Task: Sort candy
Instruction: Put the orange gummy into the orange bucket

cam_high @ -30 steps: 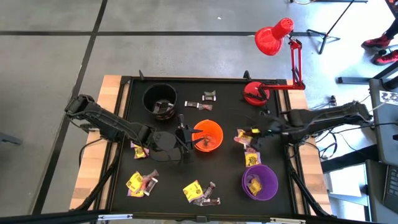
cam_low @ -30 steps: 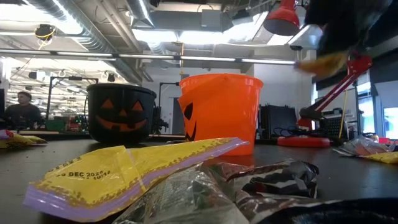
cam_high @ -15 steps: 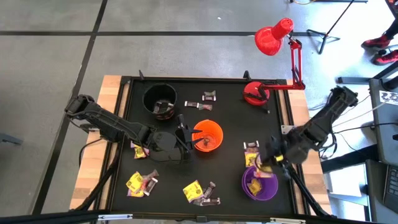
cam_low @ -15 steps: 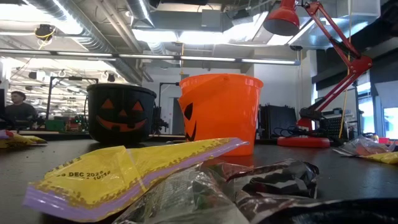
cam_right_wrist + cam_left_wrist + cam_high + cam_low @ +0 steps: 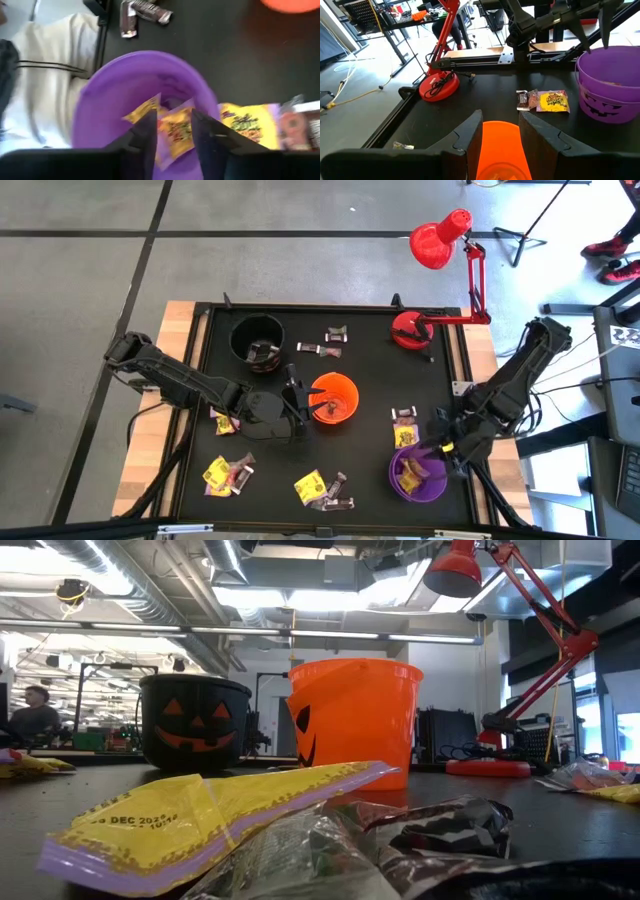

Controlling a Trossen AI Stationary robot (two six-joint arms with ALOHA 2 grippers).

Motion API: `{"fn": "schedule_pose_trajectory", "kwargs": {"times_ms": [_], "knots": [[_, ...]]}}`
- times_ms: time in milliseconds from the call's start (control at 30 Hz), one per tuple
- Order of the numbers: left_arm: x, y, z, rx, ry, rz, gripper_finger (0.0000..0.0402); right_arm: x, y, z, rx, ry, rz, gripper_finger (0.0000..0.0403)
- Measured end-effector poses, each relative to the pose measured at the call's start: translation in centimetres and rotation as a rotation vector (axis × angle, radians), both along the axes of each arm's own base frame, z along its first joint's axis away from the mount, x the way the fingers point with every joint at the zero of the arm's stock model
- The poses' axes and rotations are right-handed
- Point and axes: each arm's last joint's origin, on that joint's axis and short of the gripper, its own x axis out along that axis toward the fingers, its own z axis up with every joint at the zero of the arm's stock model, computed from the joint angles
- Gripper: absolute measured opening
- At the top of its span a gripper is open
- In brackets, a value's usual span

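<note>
The purple cup (image 5: 396, 464) stands near the table's front right and holds yellow candy (image 5: 408, 476). My right gripper (image 5: 439, 448) hangs over the cup's right rim, its fingers parted. A yellow candy (image 5: 175, 131) shows in the gap between them, lying inside the cup. My left gripper (image 5: 298, 407) stands open at the left side of the orange cup (image 5: 334, 399), which shows between its fingers (image 5: 497, 145). A yellow and a brown candy (image 5: 543, 100) lie on the table beside the purple cup. My left gripper stands at the orange cup's left rim; I cannot tell whether its fingers touch it. My right gripper points slanting down into the purple cup with its parted fingers empty; the yellow candy lies in the cup below them.
A black cup (image 5: 257, 340) with dark candy stands at the far left. Loose candy lies at the far middle (image 5: 334, 336), the near left (image 5: 226, 473) and the near middle (image 5: 322, 490). A red lamp's base (image 5: 409, 330) sits at the far right.
My right gripper has swung with a yellow candy from the loose candy right of the orange cup toward the table's near edge. It now hangs over the purple cup, rolled and tipped more steeply.
</note>
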Motion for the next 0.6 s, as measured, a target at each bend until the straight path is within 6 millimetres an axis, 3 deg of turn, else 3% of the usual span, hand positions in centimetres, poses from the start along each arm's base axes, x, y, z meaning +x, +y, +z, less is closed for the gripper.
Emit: {"fn": "schedule_pose_trajectory", "kwargs": {"times_ms": [233, 467, 600], "knots": [[0.0, 0.0, 0.0, 0.0, 0.0, 0.0, 0.0119, -0.1, -1.4, -0.5, -0.238, -0.078, -0.128, 0.0146], [0.0, 0.0, 0.0, 0.0, 0.0, 0.0, 0.0119, 0.7, -4.2, -1.3, -0.305, 0.083, -0.281, 0.0132], [0.0, 0.0, 0.0, 0.001, 0.0, 0.0, 0.0119, 1.3, -5.4, -2.6, -0.315, 0.151, -0.266, 0.0128]]}}
